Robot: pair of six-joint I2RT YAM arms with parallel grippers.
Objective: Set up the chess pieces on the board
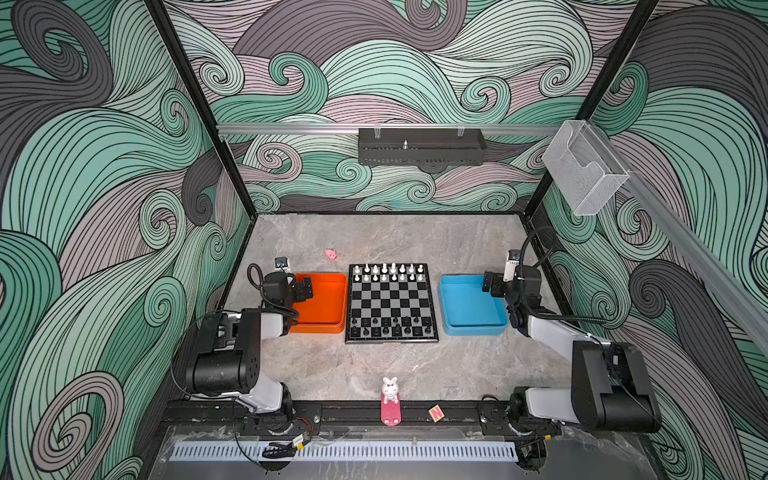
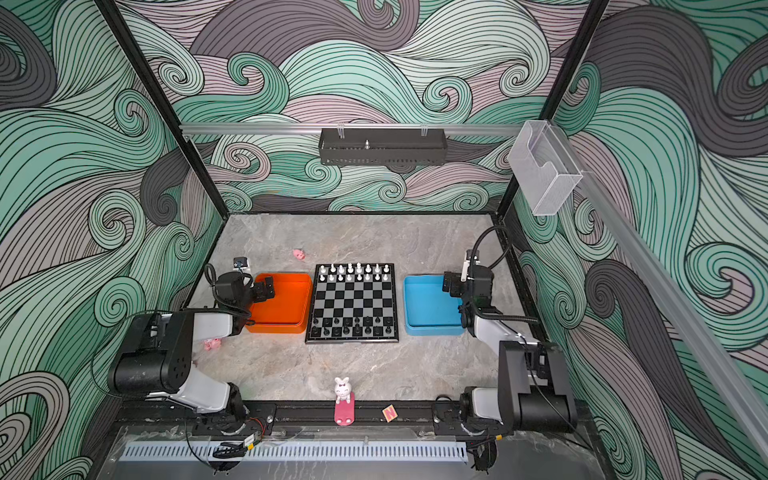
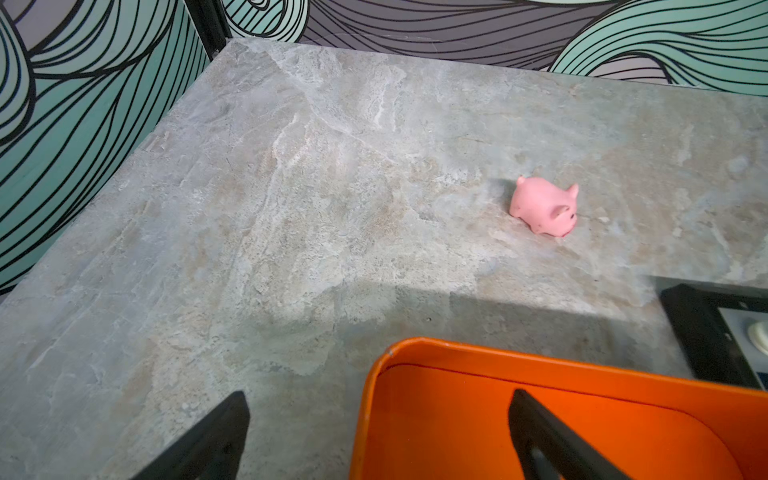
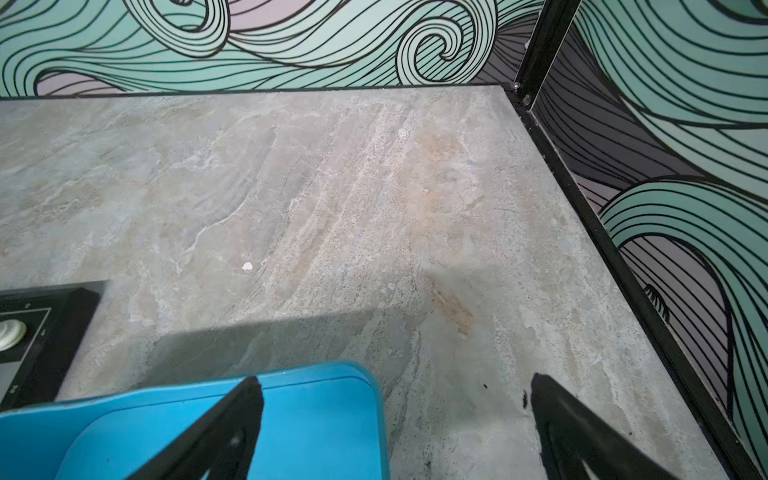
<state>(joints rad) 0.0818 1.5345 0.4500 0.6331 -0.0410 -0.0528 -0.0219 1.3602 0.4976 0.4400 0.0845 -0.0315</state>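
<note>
Tabletop cell seen from above and from both wrists. The left gripper (image 1: 305, 288) has its jaws spread as wide as they go and grasps nothing. In the left wrist view (image 3: 378, 402) one finger hangs over the inside of the orange tray (image 1: 328, 305) and the other over the bare table (image 1: 374, 237) just beside the tray's corner. The right gripper (image 1: 488, 285) is likewise fully spread and empty. In the right wrist view (image 4: 397, 380) one finger hangs over the blue tray (image 1: 465, 309) and the other over the table beside it.

Each arm rises from the near rail, folds at the elbow and reaches forward, its wrist above the outer far corner of its tray.

The board (image 1: 391, 302) lies between the two trays, close to both. The chess pieces (image 1: 388, 272) stand on it: white in the two far rows, black in the two near rows, the middle squares bare.

A pink pig (image 1: 331, 254) stands on the table beyond the orange tray. A white bunny (image 1: 390, 389) stands at the near edge. Beside it lies a small block (image 1: 436, 413) bearing a red letter "N", the only writing that can be read.
</note>
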